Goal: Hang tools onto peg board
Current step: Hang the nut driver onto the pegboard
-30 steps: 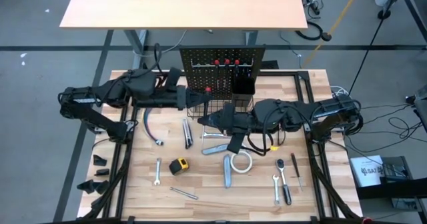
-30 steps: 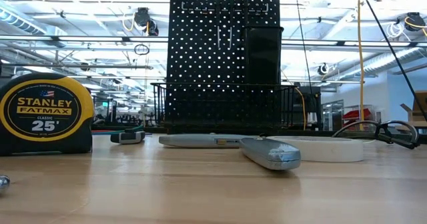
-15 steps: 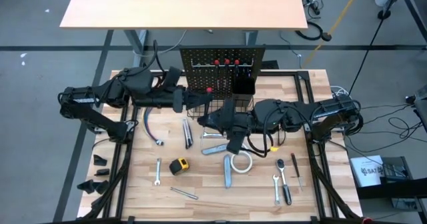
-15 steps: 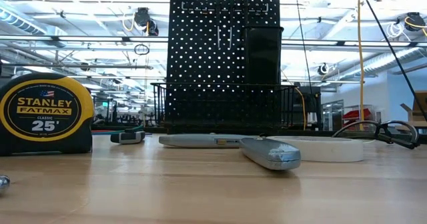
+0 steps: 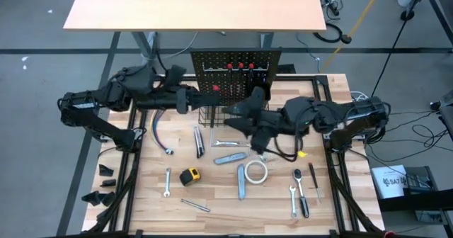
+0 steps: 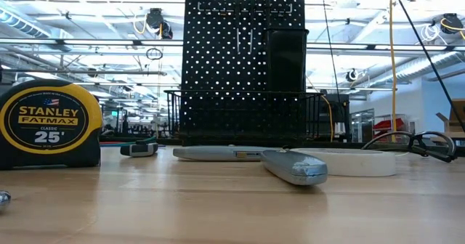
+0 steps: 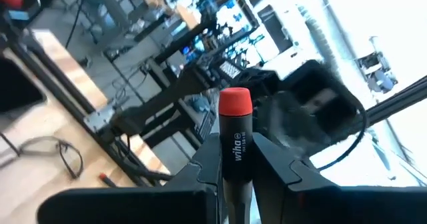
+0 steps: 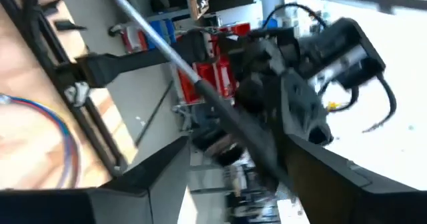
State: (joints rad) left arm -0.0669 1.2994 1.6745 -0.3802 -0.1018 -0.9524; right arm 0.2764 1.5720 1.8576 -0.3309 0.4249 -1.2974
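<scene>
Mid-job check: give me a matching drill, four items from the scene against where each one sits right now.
Things:
A. red-capped screwdriver
B. tape measure
C. white tape roll
D. cup holder

Places:
1. fixed on the peg board
2. on the table, beside a silver wrench
3. clamped in the left gripper
4. flat on the table, beside a grey utility knife

Pairs: A-3, B-2, C-4, D-1
</scene>
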